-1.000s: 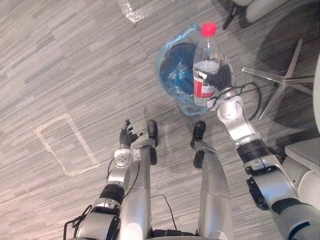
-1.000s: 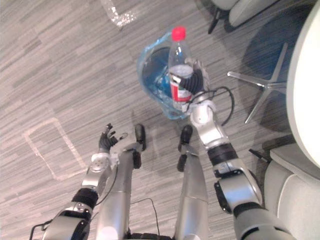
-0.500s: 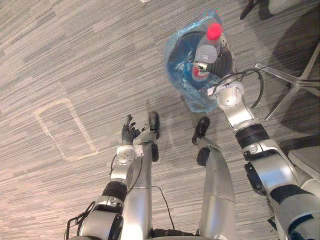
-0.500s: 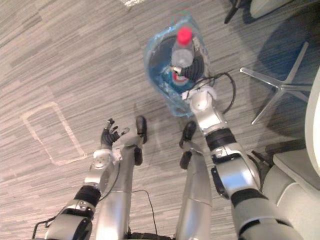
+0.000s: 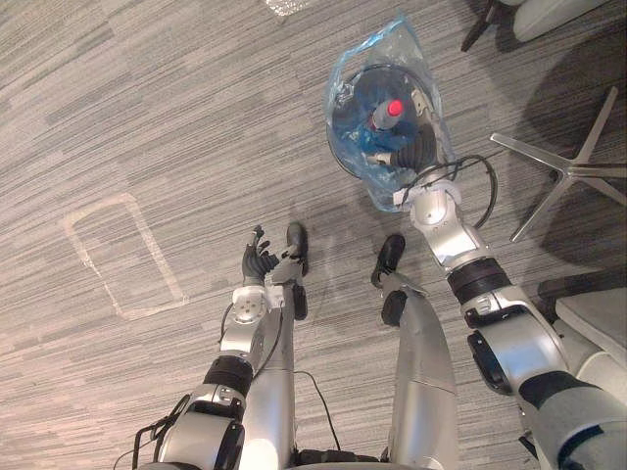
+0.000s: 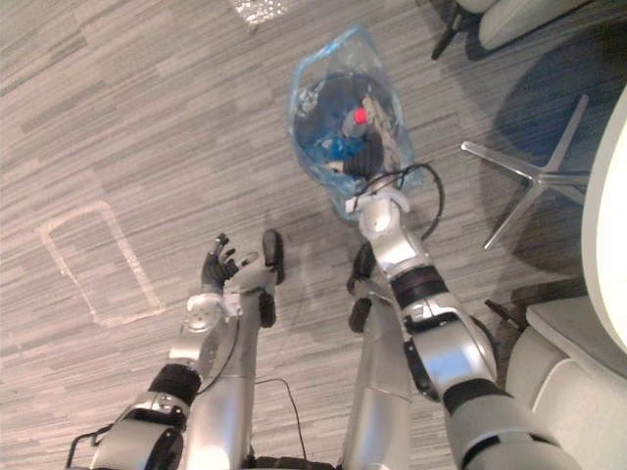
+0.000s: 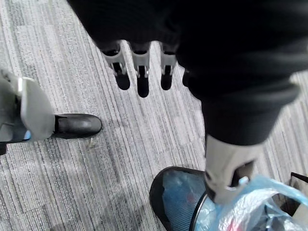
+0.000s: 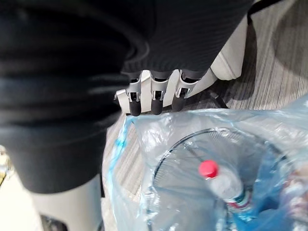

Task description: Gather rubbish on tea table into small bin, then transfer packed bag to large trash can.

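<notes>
A small dark mesh bin (image 5: 345, 147) lined with a blue plastic bag (image 5: 380, 186) stands on the carpet ahead of me. A clear bottle with a red cap (image 5: 393, 107) lies inside it among other rubbish, cap up, and it is also the bottle (image 8: 227, 190) in the right wrist view. My right hand (image 5: 417, 153) hovers over the bin's near rim, its fingers (image 8: 154, 100) straight and holding nothing. My left hand (image 5: 257, 264) hangs low at my left side, fingers (image 7: 140, 79) relaxed and empty.
A chair's silver star base (image 5: 563, 168) stands right of the bin, and a pale seat (image 5: 594, 315) is at the lower right. A white table edge (image 6: 605, 225) runs along the right. A taped rectangle (image 5: 121, 255) marks the carpet at left.
My right hand held the bottle upright above the bin, lowered it in and let go; its fingers have opened. The camera has shifted a little. The left hand has stayed put.
</notes>
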Controlling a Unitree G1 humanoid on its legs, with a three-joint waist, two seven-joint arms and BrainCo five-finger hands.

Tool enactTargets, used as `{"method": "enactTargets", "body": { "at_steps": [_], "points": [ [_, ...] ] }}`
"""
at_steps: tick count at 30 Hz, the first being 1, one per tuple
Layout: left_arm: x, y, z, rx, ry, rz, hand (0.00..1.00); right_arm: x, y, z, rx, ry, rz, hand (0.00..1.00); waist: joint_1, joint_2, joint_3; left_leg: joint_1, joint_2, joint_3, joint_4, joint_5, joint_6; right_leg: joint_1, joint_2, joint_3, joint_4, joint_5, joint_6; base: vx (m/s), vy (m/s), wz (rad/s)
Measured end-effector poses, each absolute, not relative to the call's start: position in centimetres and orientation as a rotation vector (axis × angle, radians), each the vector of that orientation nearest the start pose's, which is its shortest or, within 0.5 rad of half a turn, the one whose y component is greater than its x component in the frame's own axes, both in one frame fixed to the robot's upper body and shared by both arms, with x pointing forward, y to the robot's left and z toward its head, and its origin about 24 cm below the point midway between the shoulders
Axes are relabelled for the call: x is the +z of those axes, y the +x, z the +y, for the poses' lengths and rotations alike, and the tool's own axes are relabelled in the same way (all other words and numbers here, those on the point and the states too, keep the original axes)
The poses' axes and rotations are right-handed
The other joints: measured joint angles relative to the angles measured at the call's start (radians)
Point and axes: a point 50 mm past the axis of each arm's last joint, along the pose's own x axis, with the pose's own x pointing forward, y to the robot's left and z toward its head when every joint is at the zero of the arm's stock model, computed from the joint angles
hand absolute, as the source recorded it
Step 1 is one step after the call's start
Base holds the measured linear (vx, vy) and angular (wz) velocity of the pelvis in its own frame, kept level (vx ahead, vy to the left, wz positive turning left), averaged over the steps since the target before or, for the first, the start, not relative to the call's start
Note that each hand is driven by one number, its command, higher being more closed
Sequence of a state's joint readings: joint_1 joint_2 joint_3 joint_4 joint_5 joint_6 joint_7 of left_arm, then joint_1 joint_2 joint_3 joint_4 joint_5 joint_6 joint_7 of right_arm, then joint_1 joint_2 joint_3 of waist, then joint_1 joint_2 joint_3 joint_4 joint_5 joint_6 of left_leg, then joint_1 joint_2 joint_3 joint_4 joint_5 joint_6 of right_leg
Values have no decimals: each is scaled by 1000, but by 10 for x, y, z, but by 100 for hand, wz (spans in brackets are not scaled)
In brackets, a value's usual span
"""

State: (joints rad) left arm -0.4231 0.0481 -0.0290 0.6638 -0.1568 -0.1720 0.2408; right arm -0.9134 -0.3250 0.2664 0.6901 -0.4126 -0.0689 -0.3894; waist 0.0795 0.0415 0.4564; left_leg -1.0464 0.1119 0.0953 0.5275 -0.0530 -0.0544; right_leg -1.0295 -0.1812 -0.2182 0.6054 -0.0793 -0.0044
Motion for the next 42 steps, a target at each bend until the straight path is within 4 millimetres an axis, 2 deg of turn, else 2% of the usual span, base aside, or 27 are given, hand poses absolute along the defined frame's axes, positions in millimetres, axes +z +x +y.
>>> {"method": "enactTargets", "body": {
  "at_steps": [6,13,16,17,23,28,32,42],
  "points": [
    [19,324,146,168,-46,101,0,158,398,-143,-150,-1040,-343,0,-1,-1,-1,-17,-1,-15,-3,1,-2,-5,-1,-18,-5,-2,-1,1,-1,3],
    [32,334,148,186,-43,62,0,136,401,-156,-159,-1092,-202,0,2,-2,-1,-83,-18,-26,-4,18,-4,-83,-21,-24,39,-17,-7,-10,-9,12],
    [37,337,146,181,-46,46,0,129,401,-155,-154,-1104,-165,0,2,-2,-1,-112,-22,-33,-2,21,-2,-114,-27,-26,54,-22,-9,-23,-18,10],
    [38,338,146,182,-46,43,0,127,401,-154,-155,-1096,-157,100,2,-2,-1,-120,-22,-35,-2,21,0,-120,-27,-28,55,-22,-10,-25,-18,6],
    [39,338,145,190,-52,39,0,109,399,-149,-132,-1077,-87,100,2,-2,-1,-151,-22,-34,-2,28,-3,-156,-39,-36,86,-40,-14,-19,-23,11],
    [40,339,142,187,-60,36,0,107,398,-143,-118,-1063,-88,100,3,-2,-1,-169,-22,-35,-2,37,-10,-177,-40,-38,92,-41,-15,-5,-11,2],
    [44,341,139,181,-66,25,0,109,398,-145,-137,-1025,-85,100,4,-2,-1,-166,-22,-35,-1,38,-9,-172,-40,-38,93,-41,-15,0,0,0],
    [44,341,136,175,-75,26,0,110,392,-138,-139,-892,-127,100,6,-2,-1,-107,-5,-34,-1,34,-3,-108,-19,-38,75,-38,-18,-27,-19,-5]
  ]
}}
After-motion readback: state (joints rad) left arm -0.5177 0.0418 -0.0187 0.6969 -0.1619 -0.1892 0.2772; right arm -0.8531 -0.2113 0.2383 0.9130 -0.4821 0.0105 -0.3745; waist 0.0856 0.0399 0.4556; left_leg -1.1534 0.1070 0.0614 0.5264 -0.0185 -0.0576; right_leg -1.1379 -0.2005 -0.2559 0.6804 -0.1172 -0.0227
